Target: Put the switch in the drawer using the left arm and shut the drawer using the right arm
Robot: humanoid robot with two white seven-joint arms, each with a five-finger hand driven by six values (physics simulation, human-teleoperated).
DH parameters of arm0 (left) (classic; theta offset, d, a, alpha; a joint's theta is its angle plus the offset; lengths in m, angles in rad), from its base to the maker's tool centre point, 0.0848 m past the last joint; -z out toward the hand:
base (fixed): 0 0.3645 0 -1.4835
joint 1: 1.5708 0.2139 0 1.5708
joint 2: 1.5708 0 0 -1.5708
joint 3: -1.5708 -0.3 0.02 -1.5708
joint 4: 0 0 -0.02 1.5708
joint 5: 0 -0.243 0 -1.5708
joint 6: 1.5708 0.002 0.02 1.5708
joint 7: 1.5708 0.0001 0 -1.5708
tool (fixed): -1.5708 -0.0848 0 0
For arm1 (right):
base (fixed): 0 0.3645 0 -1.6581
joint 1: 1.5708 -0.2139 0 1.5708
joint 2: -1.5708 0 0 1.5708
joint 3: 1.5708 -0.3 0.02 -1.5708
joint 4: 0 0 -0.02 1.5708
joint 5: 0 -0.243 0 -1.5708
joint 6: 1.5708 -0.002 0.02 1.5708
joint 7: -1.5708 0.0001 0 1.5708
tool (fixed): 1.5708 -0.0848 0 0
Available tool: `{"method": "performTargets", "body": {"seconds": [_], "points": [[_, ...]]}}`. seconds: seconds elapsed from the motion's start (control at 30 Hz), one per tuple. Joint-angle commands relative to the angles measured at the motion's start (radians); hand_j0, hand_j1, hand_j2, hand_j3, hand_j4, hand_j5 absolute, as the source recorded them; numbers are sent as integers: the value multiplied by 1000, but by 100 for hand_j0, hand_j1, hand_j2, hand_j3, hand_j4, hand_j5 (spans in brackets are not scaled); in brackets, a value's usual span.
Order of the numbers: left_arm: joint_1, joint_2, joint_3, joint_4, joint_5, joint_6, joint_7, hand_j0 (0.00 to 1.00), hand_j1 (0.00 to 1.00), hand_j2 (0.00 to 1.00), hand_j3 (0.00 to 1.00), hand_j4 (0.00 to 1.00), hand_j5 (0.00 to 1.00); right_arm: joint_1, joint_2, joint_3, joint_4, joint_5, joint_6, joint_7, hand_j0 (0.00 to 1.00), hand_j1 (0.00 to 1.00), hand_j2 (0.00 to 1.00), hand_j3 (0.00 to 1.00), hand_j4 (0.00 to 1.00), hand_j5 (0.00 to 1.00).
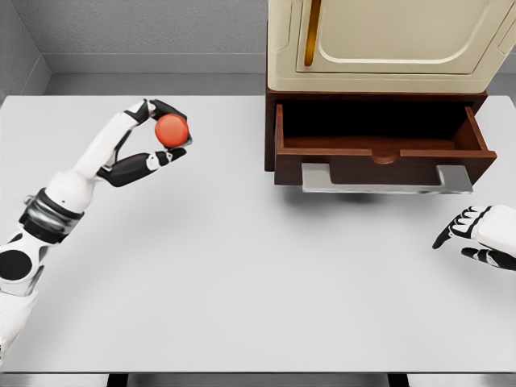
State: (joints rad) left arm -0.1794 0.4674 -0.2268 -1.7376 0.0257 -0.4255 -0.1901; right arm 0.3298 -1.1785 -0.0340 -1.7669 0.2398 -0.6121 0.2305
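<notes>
One round red switch (171,130) sits pinched in the left hand (153,143) above the white table (242,282), needing carrying right into the open brown wooden drawer (379,141), while the right hand (477,234) rests spread.

A pale grey table (242,282) fills most of the head view, its surface smooth and matte. At its far right stands a cream cabinet (387,44) with a dark wooden drawer (383,153) pulled open.
</notes>
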Motion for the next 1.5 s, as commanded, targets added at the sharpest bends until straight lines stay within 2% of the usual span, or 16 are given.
{"method": "performTargets", "body": {"seconds": [0.0,0.07,0.27,0.47,0.6,1.03,1.47], "points": [[-3,-32,0,-14,-41,1,1,33,33,33,33,33,33,0,-1,-1,0,-7,1,0,60,60,60,60,60,60],[-6,-72,0,-16,-84,1,1,33,33,33,33,33,33,0,-1,0,0,-7,1,0,60,60,60,60,60,60],[-38,-115,0,-26,-144,1,1,33,33,33,33,33,33,-2,-1,-1,0,-8,1,-2,60,60,60,60,60,60],[-64,-197,-2,-29,-279,1,1,30,30,30,30,30,30,-23,5,-1,0,-25,1,-2,60,60,60,60,60,60],[-117,-202,-58,-33,-349,1,1,30,30,30,30,30,30,-23,5,-1,0,-25,1,-2,60,60,60,60,60,60],[-213,-205,-146,-25,-449,1,1,30,30,30,30,30,30,-23,3,0,1,-33,1,-3,61,61,61,61,61,61],[-242,-302,-180,-22,-658,2,1,30,30,30,30,30,30,-23,5,0,0,-33,1,-3,61,61,61,61,61,61]]}}
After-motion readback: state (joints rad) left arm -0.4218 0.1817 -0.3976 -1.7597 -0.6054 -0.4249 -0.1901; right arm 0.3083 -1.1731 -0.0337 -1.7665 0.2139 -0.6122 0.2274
